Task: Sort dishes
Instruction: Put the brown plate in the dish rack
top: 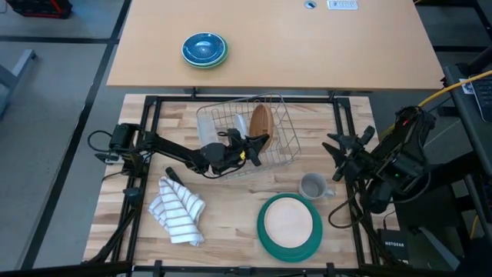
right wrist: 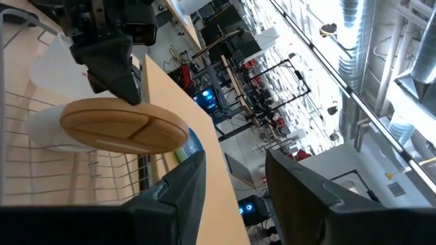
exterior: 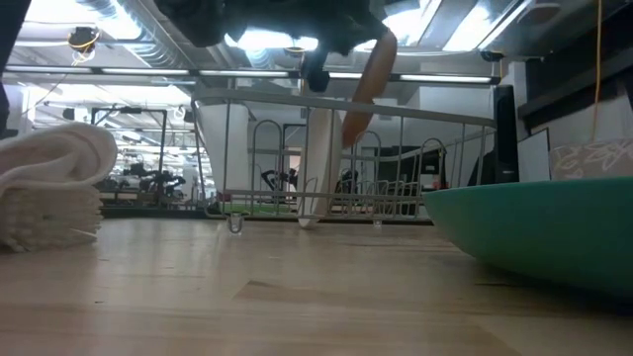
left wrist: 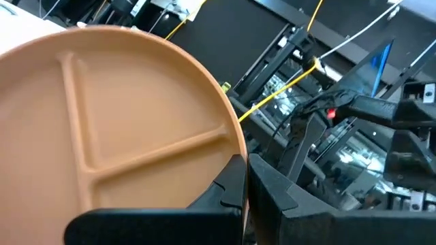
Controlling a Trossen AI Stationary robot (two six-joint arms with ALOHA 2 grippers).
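Observation:
My left gripper (top: 254, 144) is shut on the tan wood-coloured plate (top: 261, 123), which stands on edge over the wire rack (top: 280, 142). In the low view the tan plate (exterior: 371, 84) is tilted, with its lower edge inside the rack's top wires. A small white plate (exterior: 321, 163) stands on edge in the rack beside it. The larger dark green plate (top: 265, 235) lies flat near the table's front edge, with a pale round face (top: 288, 221) inside it. My right gripper (top: 342, 150) is open and empty near the table's right edge. My left gripper pinches the tan plate's rim (left wrist: 235, 153) between its two fingers, one finger (left wrist: 221, 197) on the divided face and one on the back. The fingers come roughly level from the table's left and near side. The plate is on edge, tilted and clear of the rack's floor.
A small grey mug (top: 313, 186) stands between the rack and the green plate. A striped white towel (top: 181, 209) lies bunched at the front left. Blue bowls on a green one (top: 204, 49) sit on the far table.

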